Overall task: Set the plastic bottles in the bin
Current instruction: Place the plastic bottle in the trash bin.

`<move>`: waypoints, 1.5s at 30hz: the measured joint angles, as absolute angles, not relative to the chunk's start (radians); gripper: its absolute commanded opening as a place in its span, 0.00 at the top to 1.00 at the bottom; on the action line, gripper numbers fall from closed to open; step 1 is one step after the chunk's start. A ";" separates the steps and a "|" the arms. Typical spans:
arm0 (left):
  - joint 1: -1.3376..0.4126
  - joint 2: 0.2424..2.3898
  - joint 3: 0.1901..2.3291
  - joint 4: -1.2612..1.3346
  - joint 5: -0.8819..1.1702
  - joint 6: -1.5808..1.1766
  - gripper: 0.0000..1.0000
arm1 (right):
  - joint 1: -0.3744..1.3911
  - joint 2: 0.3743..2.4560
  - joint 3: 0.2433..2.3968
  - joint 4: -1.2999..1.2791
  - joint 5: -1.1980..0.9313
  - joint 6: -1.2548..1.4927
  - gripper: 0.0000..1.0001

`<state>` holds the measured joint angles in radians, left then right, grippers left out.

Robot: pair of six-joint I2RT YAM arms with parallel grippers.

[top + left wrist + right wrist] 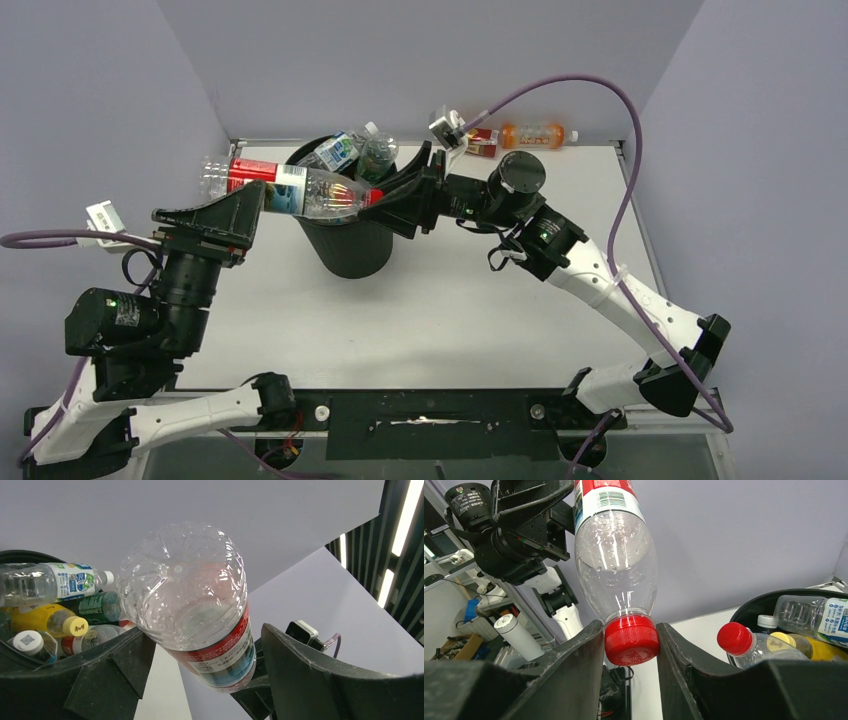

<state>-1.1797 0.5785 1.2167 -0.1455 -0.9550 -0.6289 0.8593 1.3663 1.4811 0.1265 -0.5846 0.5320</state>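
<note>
A clear bottle with a red label [300, 190] is held level over the black bin [350, 250]. My right gripper [385, 197] is shut on its red cap [631, 640], one finger on each side. My left gripper [252, 200] is open around the bottle's body [190, 600]. There the bottle leans on one finger [115, 660], and a gap shows at the other [310, 675]. The bin holds several bottles [350, 152], piled up to its rim. An orange bottle [535, 133] lies on the table at the back right.
The bin stands at the back left of the white table [450, 320]. Grey walls close in the left, back and right sides. The right arm's purple cable [620, 110] loops high over the back right corner.
</note>
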 measured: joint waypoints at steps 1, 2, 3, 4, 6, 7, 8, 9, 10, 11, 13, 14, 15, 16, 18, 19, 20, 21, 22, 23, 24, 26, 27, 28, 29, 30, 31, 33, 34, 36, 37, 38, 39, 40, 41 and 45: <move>-1.186 0.577 1.217 -0.137 -0.961 -0.615 0.28 | 0.859 1.367 1.481 0.126 -0.584 0.532 0.67; -1.193 0.576 1.217 -0.127 -0.966 -0.597 0.31 | 0.860 1.367 1.481 0.126 -0.584 0.532 0.66; -1.202 0.577 1.219 -0.122 -0.971 -0.582 0.35 | 0.860 1.367 1.481 0.128 -0.584 0.531 0.65; -1.212 0.580 1.225 -0.123 -0.978 -0.564 0.38 | 0.860 1.367 1.481 0.128 -0.584 0.531 0.64; -1.234 0.595 1.245 -0.123 -0.995 -0.531 0.42 | 0.860 1.367 1.481 0.128 -0.584 0.531 0.62; -1.246 0.607 1.262 -0.123 -1.002 -0.509 0.43 | 0.860 1.367 1.481 0.128 -0.585 0.532 0.59; -1.259 0.620 1.279 -0.123 -1.010 -0.487 0.44 | 0.860 1.367 1.481 0.128 -0.585 0.532 0.57; -1.272 0.633 1.297 -0.123 -1.019 -0.464 0.45 | 0.860 1.367 1.481 0.129 -0.585 0.531 0.55; -1.285 0.651 1.322 -0.123 -1.029 -0.430 0.46 | 0.860 1.367 1.481 0.129 -0.585 0.532 0.52; -1.297 0.655 1.326 -0.123 -1.031 -0.424 0.47 | 0.860 1.367 1.481 0.128 -0.582 0.530 0.48; -1.322 0.671 1.346 -0.123 -1.048 -0.379 0.50 | 0.860 1.367 1.481 0.125 -0.577 0.527 0.42; -1.339 0.678 1.357 -0.120 -1.056 -0.353 0.52 | 0.860 1.367 1.481 0.123 -0.574 0.525 0.40; -1.356 0.684 1.365 -0.115 -1.067 -0.326 0.53 | 0.860 1.367 1.481 0.123 -0.570 0.521 0.35; -1.375 0.687 1.370 -0.107 -1.076 -0.299 0.54 | 0.860 1.367 1.481 0.121 -0.567 0.520 0.30; -1.419 0.688 1.376 -0.078 -1.102 -0.237 0.55 | 0.859 1.367 1.481 0.116 -0.561 0.516 0.15; -1.445 0.688 1.377 -0.056 -1.117 -0.199 0.55 | 0.858 1.367 1.481 0.112 -0.557 0.514 0.10; -1.475 0.688 1.379 -0.029 -1.132 -0.159 0.55 | 0.857 1.367 1.481 0.108 -0.552 0.512 0.05; -1.512 0.688 1.380 0.003 -1.151 -0.112 0.55 | 0.855 1.366 1.481 0.102 -0.546 0.508 0.00; -1.554 0.688 1.382 0.039 -1.171 -0.060 0.55 | 0.850 1.366 1.481 0.094 -0.540 0.507 0.02; -1.596 0.688 1.382 0.084 -1.193 -0.002 0.55 | 0.846 1.366 1.481 0.087 -0.536 0.506 0.02; -1.638 0.689 1.383 0.136 -1.213 0.060 0.56 | 0.838 1.365 1.481 0.079 -0.532 0.505 0.02; -1.713 0.688 1.384 0.247 -1.250 0.190 0.57 | 0.814 1.361 1.480 0.056 -0.527 0.505 0.02; -1.753 0.688 1.384 0.318 -1.266 0.268 0.57 | 0.795 1.356 1.477 0.043 -0.524 0.505 0.02; -1.792 0.688 1.386 0.390 -1.279 0.351 0.57 | 0.775 1.348 1.472 0.028 -0.519 0.506 0.02; -1.824 0.688 1.388 0.462 -1.288 0.434 0.57 | 0.751 1.340 1.467 0.015 -0.514 0.505 0.02; -1.851 0.688 1.391 0.532 -1.298 0.516 0.57 | 0.731 1.329 1.463 0.002 -0.511 0.506 0.02; -1.873 0.689 1.394 0.603 -1.306 0.601 0.57 | 0.712 1.316 1.457 -0.011 -0.506 0.505 0.02; -1.900 0.693 1.406 0.728 -1.314 0.751 0.57 | 0.678 1.293 1.450 -0.033 -0.496 0.505 0.02; -1.913 0.701 1.421 0.811 -1.314 0.850 0.58 | 0.669 1.282 1.448 -0.044 -0.493 0.505 0.02; -1.929 0.716 1.449 0.945 -1.312 1.004 0.58 | 0.662 1.260 1.445 -0.060 -0.489 0.504 0.02; -1.938 0.725 1.463 1.014 -1.311 1.084 0.58 | 0.662 1.250 1.442 -0.067 -0.488 0.504 0.02; -1.946 0.733 1.476 1.081 -1.308 1.161 0.58 | 0.662 1.242 1.440 -0.073 -0.488 0.503 0.02; -1.954 0.743 1.488 1.147 -1.305 1.236 0.58 | 0.662 1.237 1.439 -0.078 -0.488 0.502 0.02; -1.959 0.751 1.498 1.194 -1.303 1.291 0.58 | 0.662 1.232 1.438 -0.083 -0.487 0.502 0.02; -1.962 0.763 1.512 1.248 -1.300 1.356 0.58 | 0.661 1.230 1.437 -0.086 -0.486 0.502 0.02; -1.964 0.837 1.575 1.404 -1.279 1.552 0.58 | 0.659 1.230 1.436 -0.116 -0.481 0.498 0.02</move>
<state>-1.9640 0.8371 1.5745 1.4040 -1.2793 1.5524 0.6590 1.2297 1.4357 -0.1162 -0.4808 0.4984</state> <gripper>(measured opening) 0.523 0.979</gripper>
